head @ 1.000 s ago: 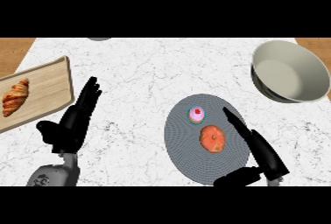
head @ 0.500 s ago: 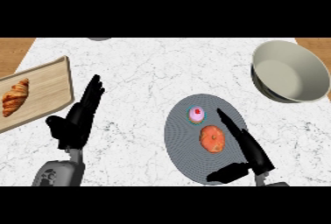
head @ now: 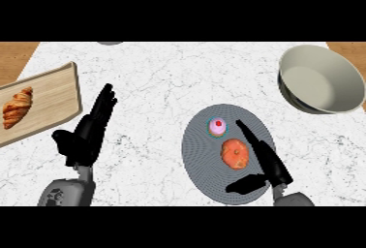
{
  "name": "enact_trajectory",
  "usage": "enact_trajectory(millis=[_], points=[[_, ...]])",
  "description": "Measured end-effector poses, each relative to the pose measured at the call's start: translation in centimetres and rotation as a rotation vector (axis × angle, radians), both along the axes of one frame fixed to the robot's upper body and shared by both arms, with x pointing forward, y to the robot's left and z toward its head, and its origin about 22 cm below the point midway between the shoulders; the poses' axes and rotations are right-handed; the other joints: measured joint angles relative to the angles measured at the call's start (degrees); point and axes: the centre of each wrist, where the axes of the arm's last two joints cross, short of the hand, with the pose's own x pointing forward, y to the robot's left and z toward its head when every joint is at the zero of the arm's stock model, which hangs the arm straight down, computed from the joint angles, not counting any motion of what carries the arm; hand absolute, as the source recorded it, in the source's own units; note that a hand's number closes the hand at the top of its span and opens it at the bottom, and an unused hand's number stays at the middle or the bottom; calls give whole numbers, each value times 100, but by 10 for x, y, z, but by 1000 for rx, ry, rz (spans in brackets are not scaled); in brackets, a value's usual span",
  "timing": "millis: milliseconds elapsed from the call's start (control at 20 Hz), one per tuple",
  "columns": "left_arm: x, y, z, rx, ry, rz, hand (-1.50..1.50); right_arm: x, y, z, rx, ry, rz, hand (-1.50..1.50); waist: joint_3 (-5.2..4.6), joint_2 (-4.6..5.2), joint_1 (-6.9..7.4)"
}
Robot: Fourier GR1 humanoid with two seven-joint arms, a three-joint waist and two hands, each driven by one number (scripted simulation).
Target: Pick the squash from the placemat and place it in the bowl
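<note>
An orange squash lies on the round grey placemat, just below a small pink cupcake. My right hand is open beside the squash's right side, fingers straight and pointing up along it, thumb low on the mat. The pale bowl sits at the upper right with nothing in it. My left hand rests open at the left, fingers up.
A wooden board with a croissant lies at the left edge. A grey object peeks in at the counter's far edge. White marble counter runs between the placemat and the bowl.
My right hand has slid left and up onto the placemat until its fingers lie against the squash's right side. The left hand has shifted slightly right.
</note>
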Motion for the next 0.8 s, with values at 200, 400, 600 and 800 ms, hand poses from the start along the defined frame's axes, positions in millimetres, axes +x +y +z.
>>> enact_trajectory(millis=[200,400,600,800], points=[[-3,-5,0,-4,-3,-8,0,4,-1,-15,-1,19,22,150,-2,-2,-1],[-5,-3,-2,-2,-2,-9,0,7,5,-17,-58,-31,120,150,-31,-28,-9],[-5,2,3,-1,-4,-2,0,9,10,-20,-111,-88,191,150,-47,-47,-11],[-1,2,1,4,-3,-1,0,7,18,-21,-85,-96,216,150,-45,-46,-21]])
